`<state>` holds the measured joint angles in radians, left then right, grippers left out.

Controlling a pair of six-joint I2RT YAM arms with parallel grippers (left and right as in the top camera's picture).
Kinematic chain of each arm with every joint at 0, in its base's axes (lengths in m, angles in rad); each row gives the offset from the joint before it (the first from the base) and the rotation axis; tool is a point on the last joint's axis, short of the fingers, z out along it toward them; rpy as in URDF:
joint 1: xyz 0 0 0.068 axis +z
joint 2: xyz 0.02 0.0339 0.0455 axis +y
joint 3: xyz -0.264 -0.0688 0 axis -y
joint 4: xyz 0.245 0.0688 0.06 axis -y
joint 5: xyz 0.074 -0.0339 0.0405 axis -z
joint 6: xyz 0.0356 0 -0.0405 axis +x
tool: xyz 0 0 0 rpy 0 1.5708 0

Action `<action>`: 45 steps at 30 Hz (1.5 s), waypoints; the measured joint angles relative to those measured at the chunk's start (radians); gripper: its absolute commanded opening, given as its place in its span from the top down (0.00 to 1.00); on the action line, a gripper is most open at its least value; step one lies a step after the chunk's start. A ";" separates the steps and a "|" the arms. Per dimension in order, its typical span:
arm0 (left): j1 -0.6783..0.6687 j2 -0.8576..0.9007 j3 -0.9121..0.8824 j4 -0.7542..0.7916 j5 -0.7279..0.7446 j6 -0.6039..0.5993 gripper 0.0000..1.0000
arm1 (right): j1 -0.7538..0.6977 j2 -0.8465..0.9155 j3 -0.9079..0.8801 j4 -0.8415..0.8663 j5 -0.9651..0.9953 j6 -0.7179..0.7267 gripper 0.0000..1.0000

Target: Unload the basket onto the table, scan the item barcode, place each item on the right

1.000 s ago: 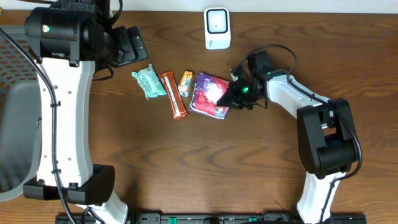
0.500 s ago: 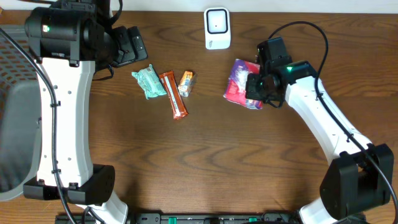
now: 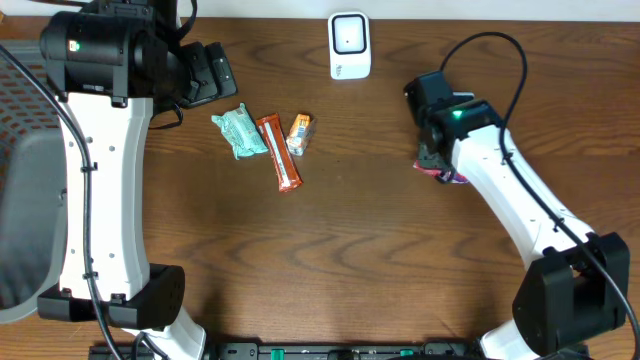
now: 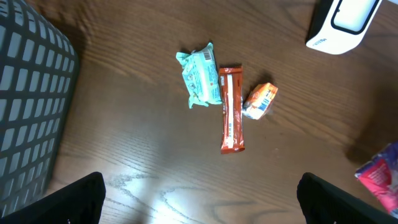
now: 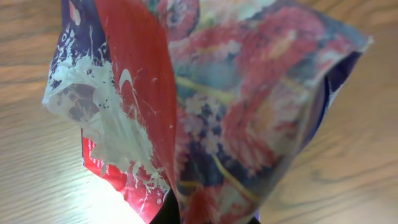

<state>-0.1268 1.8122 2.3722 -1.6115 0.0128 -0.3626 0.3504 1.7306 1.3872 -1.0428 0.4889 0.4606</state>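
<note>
Nearest you, your right gripper (image 3: 436, 158) is clamped on the purple-and-red flowered crinkly plastic packet (image 5: 217, 112), held over the right side of the dark wooden table (image 3: 350, 260). From overhead, only a sliver of it peeks out under the arm. Farther back, left of centre, three snacks lie together: a long orange-brown bar (image 3: 279, 152), a mint-green wrapped packet (image 3: 238, 131) touching its left side, and a small orange-and-white wrapped sweet (image 3: 300, 132) just beside its right. Beyond them, your left gripper (image 3: 205, 72) hangs with its fingers (image 4: 81, 193) spread wide and holds nothing, a grey mesh basket (image 4: 31, 112) to its left. At the far edge stands the white boxy scanner (image 3: 349, 45), well apart from the packet.
</note>
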 measured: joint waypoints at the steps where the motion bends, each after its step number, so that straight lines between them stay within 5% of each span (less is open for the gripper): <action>1: 0.000 0.000 0.000 0.000 0.000 0.000 0.02 | 0.011 0.000 0.000 0.000 0.032 0.000 0.99; 15: 0.000 0.000 0.000 0.000 0.000 0.000 0.02 | 0.073 0.189 0.005 0.034 0.184 0.002 0.97; 20: 0.000 0.000 0.000 0.000 0.000 0.000 0.02 | 0.156 0.203 0.008 0.117 0.153 0.010 0.46; 26: 0.000 0.000 0.000 0.000 0.000 0.000 0.02 | 0.275 0.205 0.045 0.182 -0.018 0.008 0.29; 37: 0.000 0.000 0.000 0.000 0.000 0.000 0.02 | 0.171 0.213 0.481 -0.097 -0.225 -0.040 0.23; 43: 0.000 0.000 0.000 0.000 0.000 0.000 0.02 | -0.029 0.214 0.514 -0.189 -0.368 -0.179 0.22; 45: 0.000 0.000 0.000 0.000 0.000 0.000 0.02 | -0.101 0.214 0.494 -0.190 -0.463 -0.245 0.30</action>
<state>-0.1268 1.8122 2.3722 -1.6115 0.0128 -0.3626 0.2497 1.9442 1.8812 -1.2331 0.0254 0.2157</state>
